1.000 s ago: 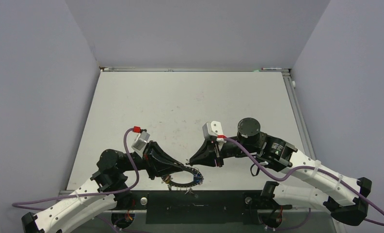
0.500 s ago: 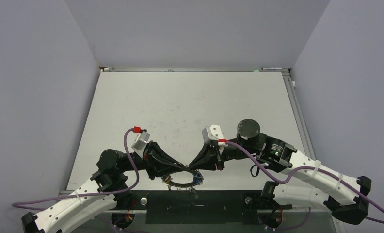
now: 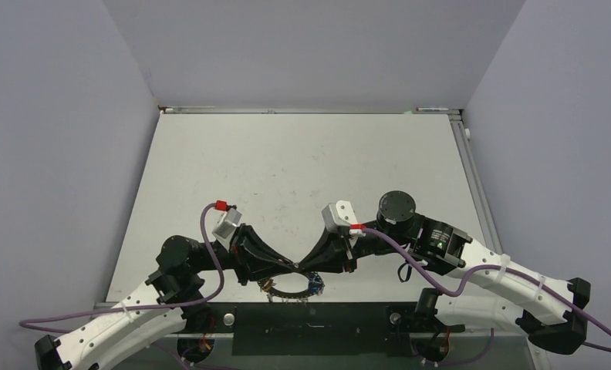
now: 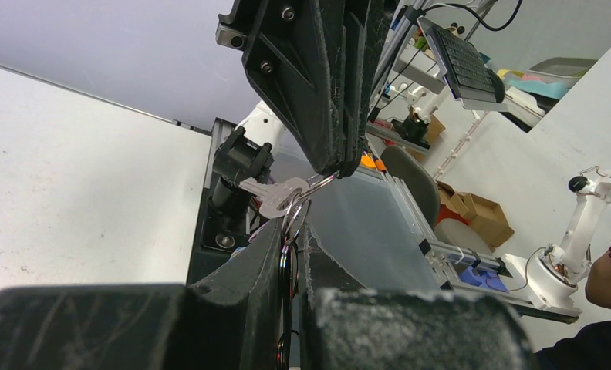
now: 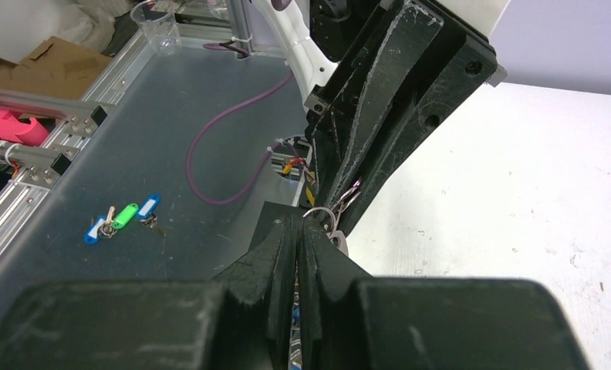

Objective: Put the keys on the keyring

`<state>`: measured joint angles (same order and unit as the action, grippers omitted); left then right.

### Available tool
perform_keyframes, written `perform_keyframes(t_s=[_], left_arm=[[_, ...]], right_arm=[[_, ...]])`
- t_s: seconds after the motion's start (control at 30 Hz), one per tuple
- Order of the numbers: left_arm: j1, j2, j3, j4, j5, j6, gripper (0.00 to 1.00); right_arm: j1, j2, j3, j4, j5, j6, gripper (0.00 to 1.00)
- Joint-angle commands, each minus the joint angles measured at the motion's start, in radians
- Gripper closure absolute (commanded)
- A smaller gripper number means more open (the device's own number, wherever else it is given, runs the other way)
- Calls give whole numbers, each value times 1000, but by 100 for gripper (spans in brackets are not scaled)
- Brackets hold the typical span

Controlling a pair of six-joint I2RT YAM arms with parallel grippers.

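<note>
My two grippers meet tip to tip high above the table's front edge. The left gripper point(image 3: 292, 266) point(image 4: 295, 231) is shut on the rim of the keyring point(image 3: 285, 292) point(image 4: 288, 266), which hangs below the fingers. Keys dangle from the ring, one with a blue tag point(image 3: 315, 287). The right gripper point(image 3: 303, 264) point(image 5: 298, 225) is shut on a small wire loop point(image 5: 319, 213) that carries a plain silver key point(image 4: 272, 196). In the left wrist view the right gripper's fingers point(image 4: 325, 116) come down from above onto that loop.
The white table point(image 3: 287, 169) stretches back to grey walls. A black mounting bar point(image 3: 310, 325) runs along the front edge between the arm bases. Off the table, blue and green key tags point(image 5: 121, 219) lie on a grey surface, with a plastic cup point(image 5: 154, 17) farther off.
The right gripper has slid a little toward the front, so its tip now touches the left gripper's tip. The left arm has barely moved. Both stayed shut.
</note>
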<state>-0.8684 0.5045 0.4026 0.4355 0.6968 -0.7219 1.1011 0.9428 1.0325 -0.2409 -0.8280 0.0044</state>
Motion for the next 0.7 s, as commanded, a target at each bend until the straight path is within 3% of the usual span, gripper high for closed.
perform_keyframes(t_s=[0.0,0.67], left_arm=[[4,0,16,86,7,-4,100],[3,18,13,107,22,-12,100]], right_arm=[[11,-4,38,80,-36,-11,95],[26,22,40,100,-33,-15,95]])
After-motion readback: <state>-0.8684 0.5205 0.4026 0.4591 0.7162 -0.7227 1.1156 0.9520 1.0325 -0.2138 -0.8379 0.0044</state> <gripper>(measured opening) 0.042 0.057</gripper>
